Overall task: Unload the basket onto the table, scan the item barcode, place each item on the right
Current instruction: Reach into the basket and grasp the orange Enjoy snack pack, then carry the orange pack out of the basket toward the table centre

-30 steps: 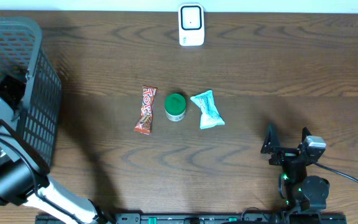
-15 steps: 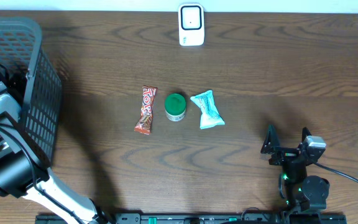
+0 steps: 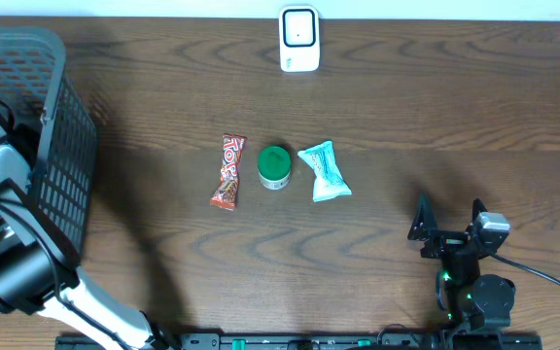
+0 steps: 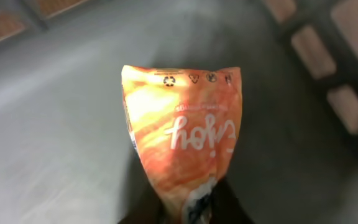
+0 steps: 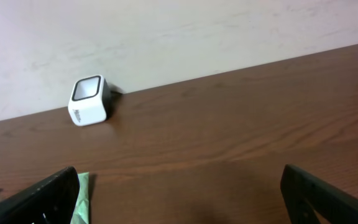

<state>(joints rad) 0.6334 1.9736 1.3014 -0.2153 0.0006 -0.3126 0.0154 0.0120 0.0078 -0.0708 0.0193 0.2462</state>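
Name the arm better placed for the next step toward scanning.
Left. The left pincer is shut on the orange packet inside the basket; the right pincer stands open and empty, with nothing for the scanner.

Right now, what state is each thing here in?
Left gripper, shut on orange packet.
Orange packet, gripped inside basket.
Right gripper, open, empty.
Basket, standing upright.
Candy bar, lying flat.
Green tub, upright, lid on.
Teal packet, lying flat.
Scanner, standing, untouched.
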